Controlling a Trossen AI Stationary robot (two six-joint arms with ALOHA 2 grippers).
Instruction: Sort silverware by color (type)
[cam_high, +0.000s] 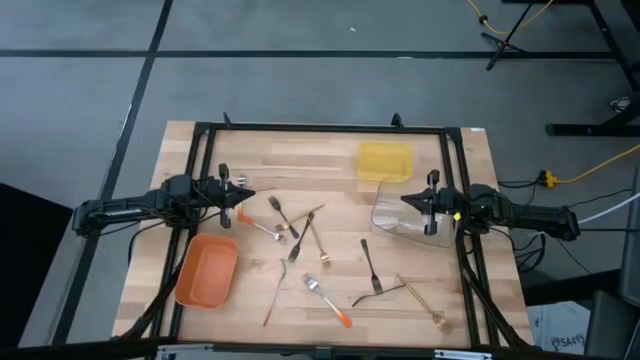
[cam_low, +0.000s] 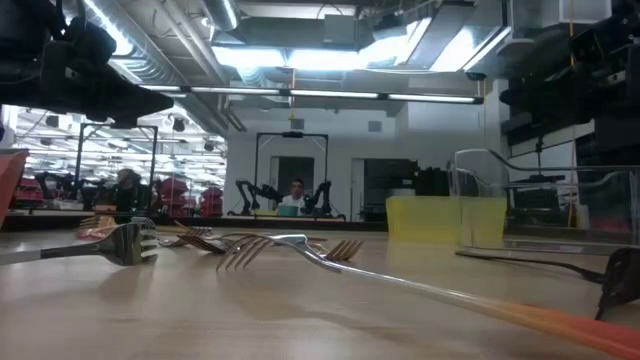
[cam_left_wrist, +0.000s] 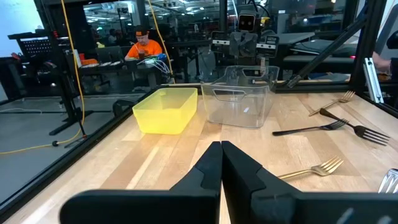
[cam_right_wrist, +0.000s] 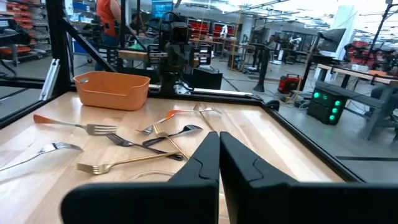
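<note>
The silverware lies scattered on the wooden table between my arms. There are dark forks (cam_high: 371, 263), gold ones (cam_high: 316, 237) and silver ones with orange handles (cam_high: 328, 300). My left gripper (cam_high: 245, 194) is shut and holds nothing, above the table just left of the pile; its wrist view shows the fingertips (cam_left_wrist: 221, 149) together. My right gripper (cam_high: 405, 200), also shut and holding nothing, hangs over the clear tray (cam_high: 412, 218), with its fingertips (cam_right_wrist: 219, 140) together. An orange tray (cam_high: 207, 270) sits near left and a yellow tray (cam_high: 384, 160) far right.
A black frame (cam_high: 320, 128) runs around the table's edges. In the low view a fork with an orange handle (cam_low: 400, 285) lies close to the camera. People sit at desks in the room beyond the table (cam_left_wrist: 144, 48).
</note>
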